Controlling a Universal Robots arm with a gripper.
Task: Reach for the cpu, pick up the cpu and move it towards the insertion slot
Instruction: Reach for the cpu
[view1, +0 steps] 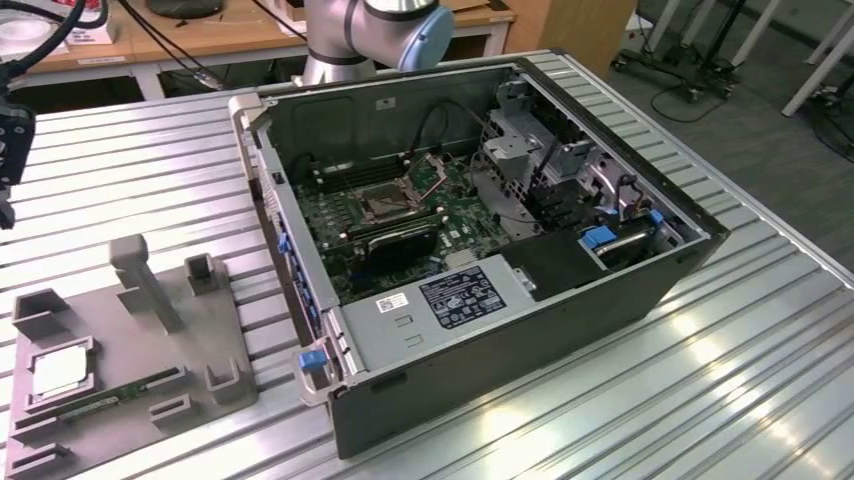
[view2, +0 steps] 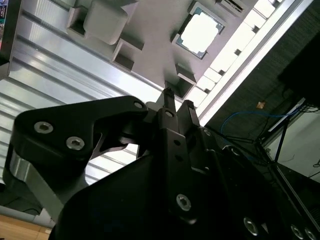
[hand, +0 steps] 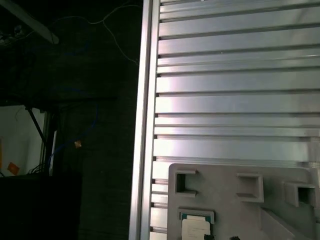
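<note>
As seen in the exterior view, a slatted aluminium table (view1: 694, 400) across nearly the whole frame, glinting under overhead light. Beyond it, along the top, a wooden desk (view1: 200, 35) hung with dark cables; at the upper right, a grey floor (view1: 747, 120) with wheeled stands. Counted: one computer case (view1: 534, 330), one grey tray (view1: 147, 410), one cpu (view1: 60, 372), one green memory stick (view1: 114, 397), one arm (view1: 347, 40), one gripper (view2: 177, 99). In the middle of the frame, the case, open on its side. Inside it, a green board bearing the insertion slot (view1: 378, 203), a dark square in a silvery frame, toward the board's upper left. Low at the exterior view's left, the tray, flat on the slats and near the case, with upright grey posts at its upper end. In a square recess of the tray, the cpu, pale face up, well apart from the slot. Just beside it, in a long narrow recess, the memory stick. In the second wrist view, the gripper above the tray: two black fingertips a narrow gap apart. Holds nothing and hangs clear of the cpu in its recess beyond the tips. In the first wrist view, the table's edge against dark floor, and the tray's corner with the cpu in place.
</note>
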